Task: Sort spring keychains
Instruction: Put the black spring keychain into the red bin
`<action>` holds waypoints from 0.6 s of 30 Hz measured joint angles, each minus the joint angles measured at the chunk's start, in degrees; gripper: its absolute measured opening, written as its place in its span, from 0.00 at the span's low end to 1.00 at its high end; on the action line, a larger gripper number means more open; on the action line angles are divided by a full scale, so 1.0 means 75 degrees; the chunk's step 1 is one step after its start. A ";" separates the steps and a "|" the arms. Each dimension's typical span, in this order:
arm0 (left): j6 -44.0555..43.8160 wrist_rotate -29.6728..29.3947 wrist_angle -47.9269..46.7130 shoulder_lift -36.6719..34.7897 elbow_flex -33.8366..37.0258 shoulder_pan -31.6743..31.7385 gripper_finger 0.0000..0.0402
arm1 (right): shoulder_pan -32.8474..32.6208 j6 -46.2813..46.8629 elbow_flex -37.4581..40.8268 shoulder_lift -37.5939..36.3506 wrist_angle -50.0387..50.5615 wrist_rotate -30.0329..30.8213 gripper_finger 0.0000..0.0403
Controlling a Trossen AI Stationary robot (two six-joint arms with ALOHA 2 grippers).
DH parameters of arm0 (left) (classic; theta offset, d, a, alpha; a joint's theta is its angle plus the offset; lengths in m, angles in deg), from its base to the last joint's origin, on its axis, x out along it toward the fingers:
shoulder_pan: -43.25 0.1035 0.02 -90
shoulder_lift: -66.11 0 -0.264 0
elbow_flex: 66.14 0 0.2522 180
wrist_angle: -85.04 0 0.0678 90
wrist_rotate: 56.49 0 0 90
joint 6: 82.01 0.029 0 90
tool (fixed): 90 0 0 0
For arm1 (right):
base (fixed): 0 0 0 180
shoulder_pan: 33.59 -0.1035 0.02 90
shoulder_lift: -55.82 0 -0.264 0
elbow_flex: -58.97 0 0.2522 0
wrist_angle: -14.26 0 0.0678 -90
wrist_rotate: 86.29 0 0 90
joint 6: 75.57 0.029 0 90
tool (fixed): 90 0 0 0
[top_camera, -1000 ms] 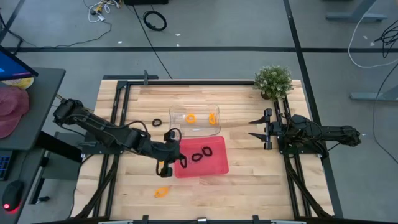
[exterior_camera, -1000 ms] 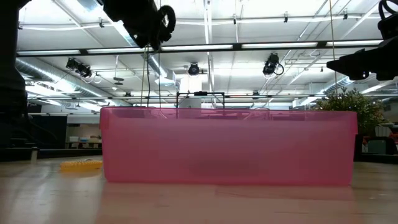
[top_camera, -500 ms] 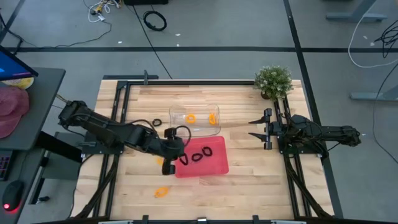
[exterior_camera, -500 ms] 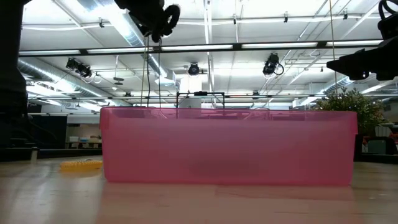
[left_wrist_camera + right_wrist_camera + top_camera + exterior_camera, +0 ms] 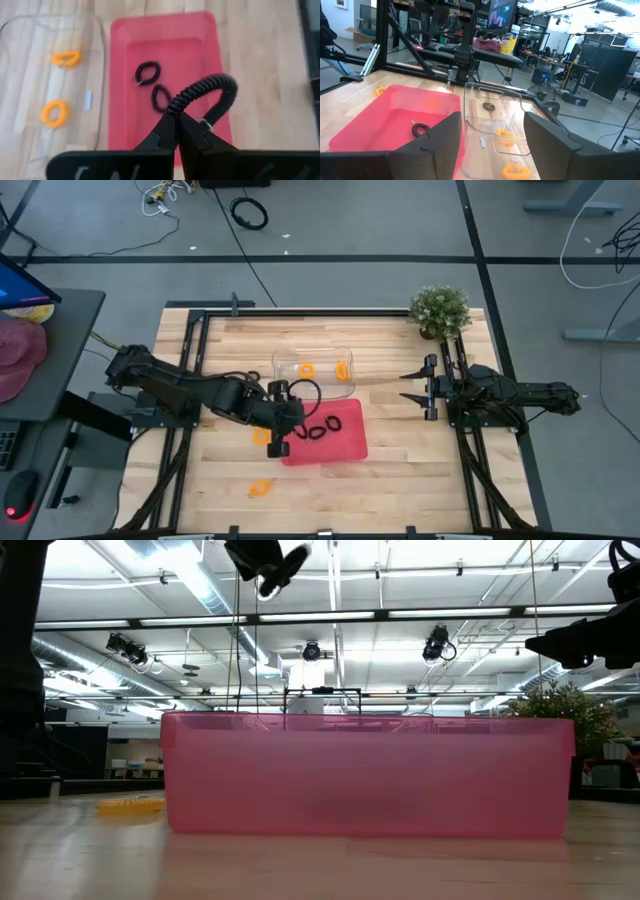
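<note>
My left gripper (image 5: 291, 404) hangs above the left end of the pink tray (image 5: 345, 448), shut on a black spring keychain (image 5: 220, 92). Two more black keychains (image 5: 148, 73) (image 5: 160, 98) lie on the pink tray's floor. The clear tray (image 5: 285, 360) behind it holds two orange keychains (image 5: 306, 370) (image 5: 342, 369). On the bare table lie a black keychain (image 5: 252, 377) and two orange ones (image 5: 262, 437) (image 5: 260, 489). My right gripper (image 5: 406, 385) waits open at the table's right side, holding nothing. My left gripper pinches one end of the black keychain's coil (image 5: 174, 107) between its two fingertips (image 5: 167, 125). The fingers slant down from the table's left side. The loop arches out past the fingertips, lifted clear, high over the pink tray (image 5: 370, 775).
A potted plant (image 5: 439, 310) stands at the table's far right corner. Black frame rails (image 5: 190, 370) run along both sides of the table. Bare wood lies in front of the pink tray and to its right.
My left gripper has risen and gone toward the table's right edge, from beside the pink tray's left wall to above its left end, tipping less steeply down. It has stayed shut, and the black keychain has gone with it, higher above the tray.
</note>
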 joint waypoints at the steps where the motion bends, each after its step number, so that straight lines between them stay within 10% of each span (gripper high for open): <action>1: -0.0006 -0.0004 -0.0133 0.0000 -0.0039 0.0002 0.01 | -0.0001 0.0000 0.0001 0.0000 -0.0002 -0.0005 0.55; 18: 0.0150 0.0249 0.0053 0.0520 -0.0094 0.0388 0.01 | 0.0000 0.0000 0.0001 0.0013 -0.0022 -0.0003 0.55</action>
